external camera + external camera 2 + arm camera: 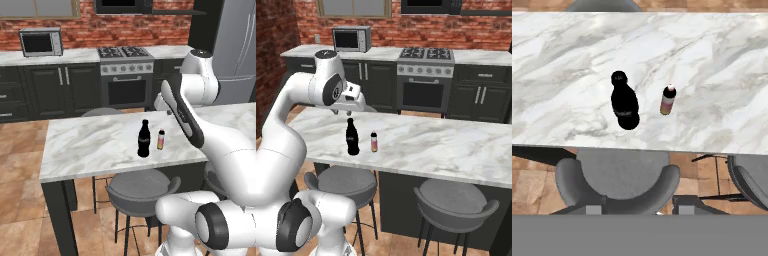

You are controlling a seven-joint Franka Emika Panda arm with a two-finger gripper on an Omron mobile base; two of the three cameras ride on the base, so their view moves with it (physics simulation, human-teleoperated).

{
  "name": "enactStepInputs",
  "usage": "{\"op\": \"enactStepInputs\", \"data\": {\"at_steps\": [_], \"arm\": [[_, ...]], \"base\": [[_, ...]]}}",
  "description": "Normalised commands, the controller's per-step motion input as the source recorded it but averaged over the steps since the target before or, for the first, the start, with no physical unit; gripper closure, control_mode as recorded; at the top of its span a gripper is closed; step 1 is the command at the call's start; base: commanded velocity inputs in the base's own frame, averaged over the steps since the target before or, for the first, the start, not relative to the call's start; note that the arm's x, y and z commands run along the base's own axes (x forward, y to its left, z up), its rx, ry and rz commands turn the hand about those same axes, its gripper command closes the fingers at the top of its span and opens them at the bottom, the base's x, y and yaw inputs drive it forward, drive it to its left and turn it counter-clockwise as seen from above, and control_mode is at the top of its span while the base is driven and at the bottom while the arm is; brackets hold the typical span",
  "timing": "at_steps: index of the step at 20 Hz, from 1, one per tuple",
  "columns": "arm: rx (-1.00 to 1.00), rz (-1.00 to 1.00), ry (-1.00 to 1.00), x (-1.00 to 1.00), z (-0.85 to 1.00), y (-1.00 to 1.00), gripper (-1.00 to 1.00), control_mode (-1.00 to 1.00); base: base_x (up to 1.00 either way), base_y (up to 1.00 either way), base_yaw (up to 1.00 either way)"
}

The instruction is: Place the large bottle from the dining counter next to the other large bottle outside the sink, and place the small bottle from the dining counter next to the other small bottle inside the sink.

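The large bottle (144,142) (352,139) (624,102), black with a slim neck, stands upright on the dining counter (85,145) (446,145) (562,75). Close to its right stands the small bottle (161,140) (374,142) (668,100), with a pale cap and an orange-pink body. My gripper (342,112) hangs above the counter, on the near side of the large bottle and well above its cap. It points down, open, with nothing between its fingers. The hand view looks down on both bottles. The sink and the other bottles are out of view.
Round grey stools (139,187) (348,181) (453,200) stand under the counter's near edge. Across the floor are dark cabinets, a stove (125,65) and a microwave (41,42). A fridge (240,50) stands at the right.
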Motion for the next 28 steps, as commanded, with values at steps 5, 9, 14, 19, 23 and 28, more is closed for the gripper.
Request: {"op": "enactStepInputs", "data": {"at_steps": [5,9,14,19,23,28], "arm": [[0.00,0.00,0.00,0.00,-0.11,0.00,-1.00,-1.00],[0.00,0.00,0.00,-0.02,-0.26,0.01,-1.00,-1.00],[-0.02,0.00,0.00,-0.03,-0.17,0.08,-1.00,-1.00],[-0.04,0.00,-0.05,-0.02,-0.04,0.11,-1.00,-1.00],[-0.01,0.01,-0.12,-0.10,-0.01,0.09,-1.00,-1.00],[0.00,0.00,-0.10,-0.17,-0.20,0.10,-1.00,-1.00]], "base": [[0.00,0.00,0.00],[0.00,0.00,0.00],[0.00,0.00,0.00],[0.00,0.00,0.00],[0.00,0.00,0.00],[0.00,0.00,0.00]]}}
